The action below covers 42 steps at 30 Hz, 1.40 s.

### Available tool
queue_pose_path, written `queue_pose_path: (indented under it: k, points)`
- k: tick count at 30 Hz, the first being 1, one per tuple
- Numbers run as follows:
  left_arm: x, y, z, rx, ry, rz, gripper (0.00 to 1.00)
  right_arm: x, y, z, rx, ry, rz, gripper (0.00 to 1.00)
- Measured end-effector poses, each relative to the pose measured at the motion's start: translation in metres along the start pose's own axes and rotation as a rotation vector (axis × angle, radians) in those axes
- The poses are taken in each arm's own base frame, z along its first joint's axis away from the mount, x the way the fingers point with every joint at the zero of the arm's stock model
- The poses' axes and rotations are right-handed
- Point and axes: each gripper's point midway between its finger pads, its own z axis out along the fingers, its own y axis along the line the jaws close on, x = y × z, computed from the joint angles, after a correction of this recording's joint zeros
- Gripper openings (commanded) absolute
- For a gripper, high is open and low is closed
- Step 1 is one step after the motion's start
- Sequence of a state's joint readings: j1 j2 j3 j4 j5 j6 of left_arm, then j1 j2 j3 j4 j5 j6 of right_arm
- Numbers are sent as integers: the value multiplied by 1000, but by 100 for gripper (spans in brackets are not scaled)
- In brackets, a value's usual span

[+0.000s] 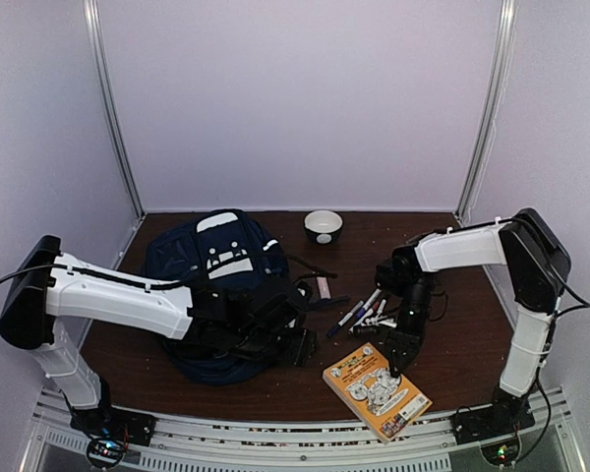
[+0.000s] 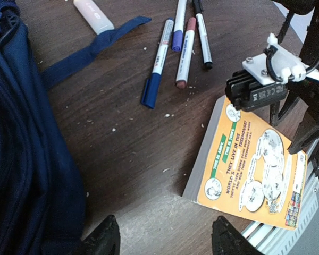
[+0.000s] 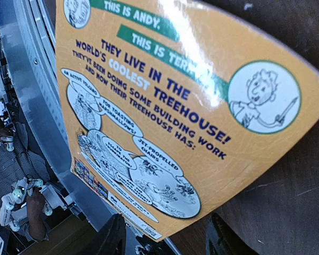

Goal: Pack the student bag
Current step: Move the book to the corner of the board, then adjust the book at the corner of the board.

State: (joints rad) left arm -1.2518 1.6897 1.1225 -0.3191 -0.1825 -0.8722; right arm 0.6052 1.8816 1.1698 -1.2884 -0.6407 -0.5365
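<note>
Left claw fingers spread wide, nothing between them, hovering over counter. Student bag right beside it on its left, slumped on counter. Markers lie ahead. Right claw spread too, empty, poised over orange book.

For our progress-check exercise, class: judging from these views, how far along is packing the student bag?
Done: nothing shows as packed; the book, markers and bowl all lie on the table outside the student bag. In hand: the open right gripper hovers over the book; the left gripper is open, empty. Left: all the loading.
</note>
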Motion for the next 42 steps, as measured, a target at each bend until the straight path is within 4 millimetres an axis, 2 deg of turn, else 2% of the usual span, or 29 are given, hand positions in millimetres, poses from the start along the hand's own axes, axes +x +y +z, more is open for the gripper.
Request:
queue_pose_path:
  k: [5,8,12,14,17,20,23,29,31,34,37,42]
  points:
    - [3,15,-22,-15,-28,0,60,-14,0,-18,62,-108,-40,52]
    - [5,27,-36,-41,-45,12,60,-16,5,-47,198,-236,-107,53]
    - [4,42,-49,-92,-70,34,60,-19,35,-93,414,-443,-263,51]
    - [3,47,-52,-119,-78,43,60,-22,52,-104,500,-513,-335,51]
    - [2,50,-53,-133,-84,47,62,-25,58,-100,545,-529,-364,51]
    - [2,45,-50,-107,-88,46,62,-24,44,-83,542,-490,-323,52]
    - [9,33,-40,-58,-60,30,61,-17,33,-65,517,-454,-268,52]
    - [42,14,-5,-27,72,2,60,-25,19,-68,429,-497,-130,55]
    - [48,1,5,6,110,-10,59,-28,13,-63,375,-486,-81,55]
    - [48,-24,18,68,150,-26,60,-30,8,-56,316,-476,-27,56]
    - [45,-45,31,118,174,-45,61,-32,7,-59,284,-501,16,62]
    - [53,-58,41,159,232,-113,61,-27,-4,-60,266,-496,105,64]
